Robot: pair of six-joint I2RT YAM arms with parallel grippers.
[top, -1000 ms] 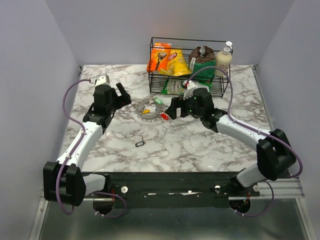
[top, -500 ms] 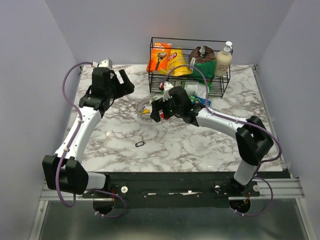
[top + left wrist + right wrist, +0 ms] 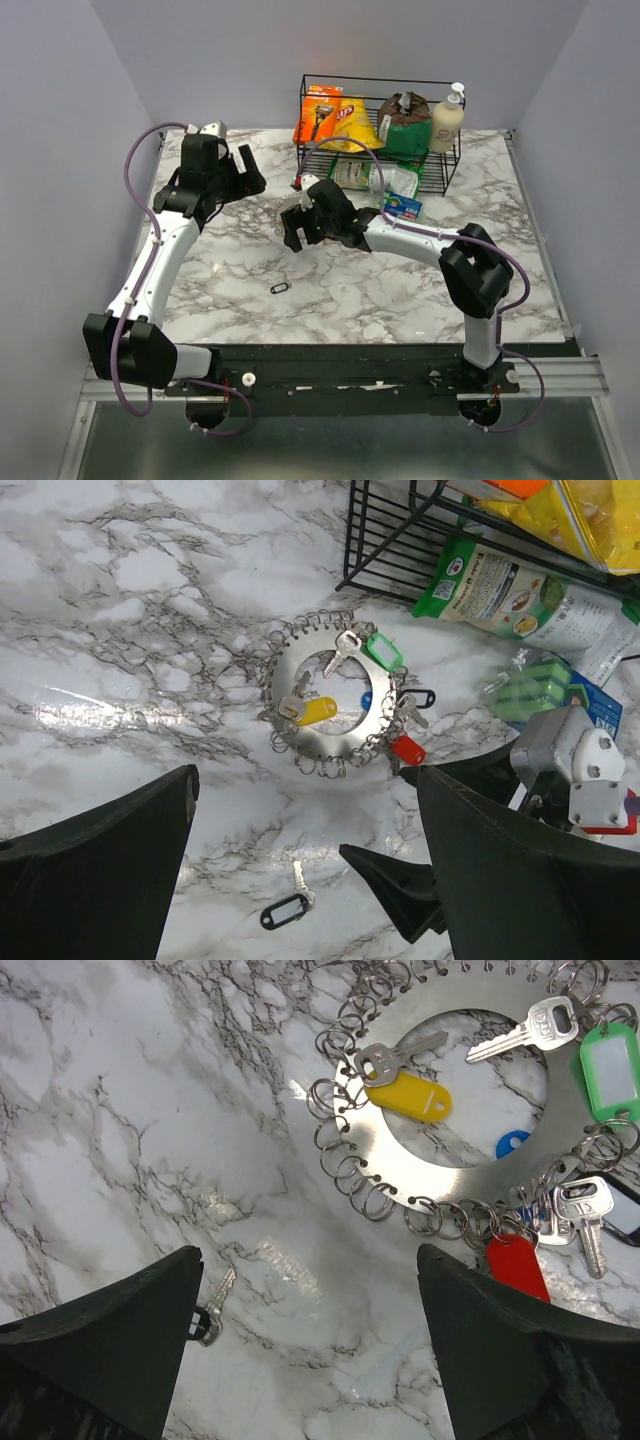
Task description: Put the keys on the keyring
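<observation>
Basically, keyring (image 3: 450, 1175) is a flat silver disc with small split rings all round its edge, lying flat on the marble tabletop (image 3: 400, 290), centre of the left wrist view and upper right of the right wrist view. In the top view it is mostly hidden under the right wrist, just left of centre.

Keys (image 3: 520, 1032) lie on and around it:
- one with yellow tag (image 3: 415, 1095) across the hole
- bare silver key next to green tag (image 3: 610, 1065) at the top right
- blue tag (image 3: 512, 1143) in the hole
- red tag (image 3: 515, 1265) and a plain key at the lower rim

Loose key (image 3: 285, 910) with a black tag lies apart, lower on the tabletop, below the ring in the top view.

Right fingers (image 3: 100, 1340) spread wide, holding nothing, above the tabletop just lower left of the ring. Left fingers (image 3: 100, 860) also wide apart and empty, higher up, upper left of the top view, looking down on the ring.

Basket (image 3: 380, 80) sits at the back, upper centre, holding snack bags and a soap bottle (image 3: 447, 118). Blue-green pack (image 3: 403, 205) lies on the tabletop in front of it.
</observation>
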